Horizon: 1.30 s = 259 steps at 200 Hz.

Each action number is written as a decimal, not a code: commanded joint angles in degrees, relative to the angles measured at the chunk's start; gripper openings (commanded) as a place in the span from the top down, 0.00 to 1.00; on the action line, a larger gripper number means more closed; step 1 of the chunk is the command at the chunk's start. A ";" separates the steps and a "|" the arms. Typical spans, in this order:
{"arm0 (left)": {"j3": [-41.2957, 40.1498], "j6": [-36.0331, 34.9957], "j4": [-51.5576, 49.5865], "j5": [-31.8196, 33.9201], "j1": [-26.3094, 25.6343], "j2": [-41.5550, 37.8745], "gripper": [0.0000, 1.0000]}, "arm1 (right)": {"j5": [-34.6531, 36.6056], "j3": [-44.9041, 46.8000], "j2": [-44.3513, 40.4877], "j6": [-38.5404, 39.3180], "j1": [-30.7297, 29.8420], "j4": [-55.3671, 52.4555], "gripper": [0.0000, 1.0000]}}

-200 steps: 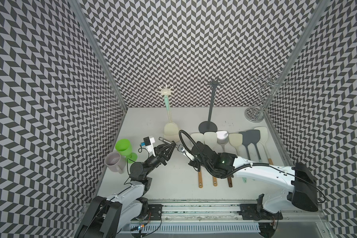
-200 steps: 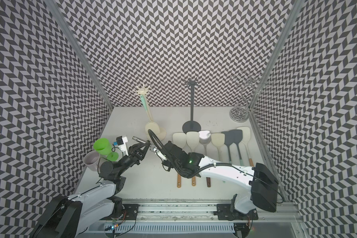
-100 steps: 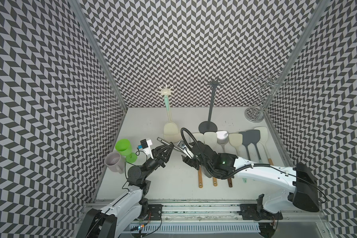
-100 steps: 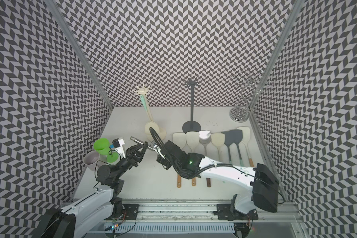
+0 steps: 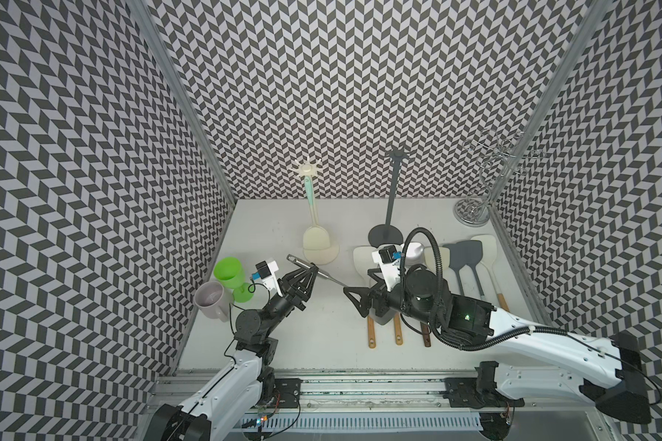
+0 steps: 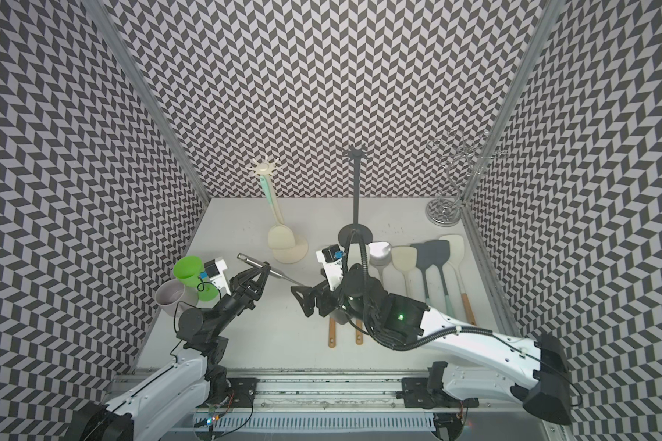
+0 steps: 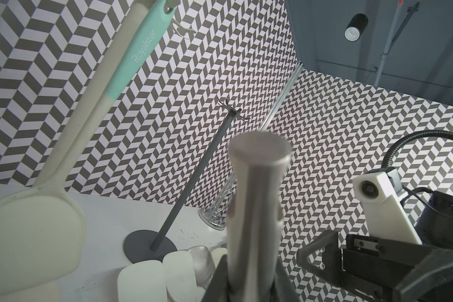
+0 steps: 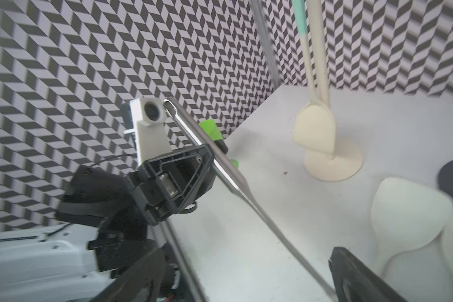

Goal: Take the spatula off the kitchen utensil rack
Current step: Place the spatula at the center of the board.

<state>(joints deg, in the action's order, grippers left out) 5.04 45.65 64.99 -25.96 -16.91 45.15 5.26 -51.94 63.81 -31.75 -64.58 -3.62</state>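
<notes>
**Steel spatula clear of the rack, in the left gripper's grasp**

In both top views the left gripper (image 5: pixel 312 269) (image 6: pixel 263 270) is clenched on the steel spatula (image 5: pixel 331 280) (image 6: pixel 283 277), above the worktop (image 5: pixel 322 336) and near the cream rack (image 5: pixel 307 172) without touching it. The right gripper (image 5: pixel 356 306) gapes wide at the spatula's far end.

Left wrist: the handle (image 7: pixel 256 198) rises from closed jaws.

Right wrist: the shaft (image 8: pixel 228 172) runs between the right gripper's parted fingers (image 8: pixel 356 277).

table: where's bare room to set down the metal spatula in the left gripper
Bare: front centre of the table, between the left gripper holding the metal spatula and the wooden handles; the back strip behind the cream rack. Crowded: the spatula row at right, cups at left.
</notes>
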 commanded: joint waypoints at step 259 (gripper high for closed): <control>-4.69 -2.23 -5.84 9.96 -0.85 -25.31 1.00 | 3.89 0.70 21.01 -77.93 2.59 32.70 0.70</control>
<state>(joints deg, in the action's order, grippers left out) 0.60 42.04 56.05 -15.29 -17.17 20.14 4.40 -49.15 84.47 -109.01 -63.59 26.68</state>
